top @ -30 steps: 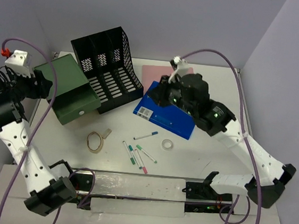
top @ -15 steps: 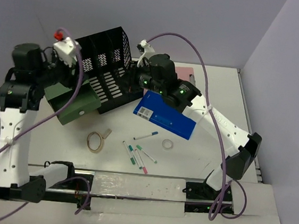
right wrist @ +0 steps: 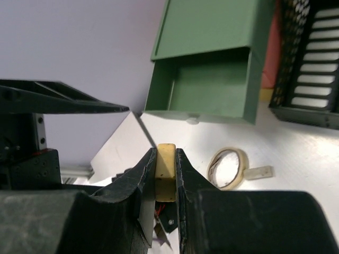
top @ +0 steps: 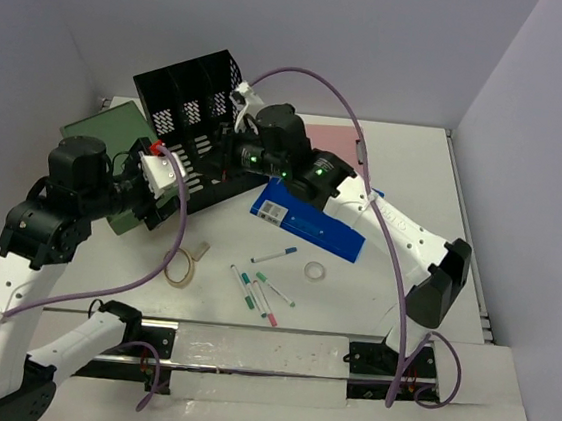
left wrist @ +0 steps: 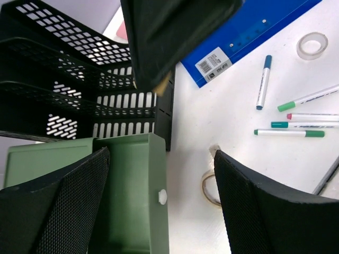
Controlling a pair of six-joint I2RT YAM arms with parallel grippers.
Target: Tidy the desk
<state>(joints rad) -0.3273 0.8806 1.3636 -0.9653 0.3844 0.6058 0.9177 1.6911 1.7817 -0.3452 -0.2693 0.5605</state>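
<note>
The white desk [top: 414, 184] carries scattered stationery. My right gripper [top: 225, 152] hovers over the front of the black file organizer [top: 197, 101], shut on a small yellowish eraser [right wrist: 166, 172] pinched between its fingers; the same eraser [left wrist: 161, 84] shows under it in the left wrist view. My left gripper [top: 167, 191] hangs open over the front of the pulled-out green drawer [left wrist: 132, 196], whose white knob [left wrist: 161, 197] sits between the jaws, which hold nothing. The green drawer box [top: 108, 132] lies left of the organizer.
A blue folder [top: 310, 224] lies mid-desk with pink paper [top: 334, 138] behind it. Several markers [top: 263, 289] and a clear tape ring [top: 315, 270] lie in front. A masking tape roll [top: 179, 267] sits near the drawer. Walls close three sides.
My left arm swung in from the far left to above the drawer front and its jaws opened wider. My right arm carried the eraser leftward from the blue folder to over the organizer.
</note>
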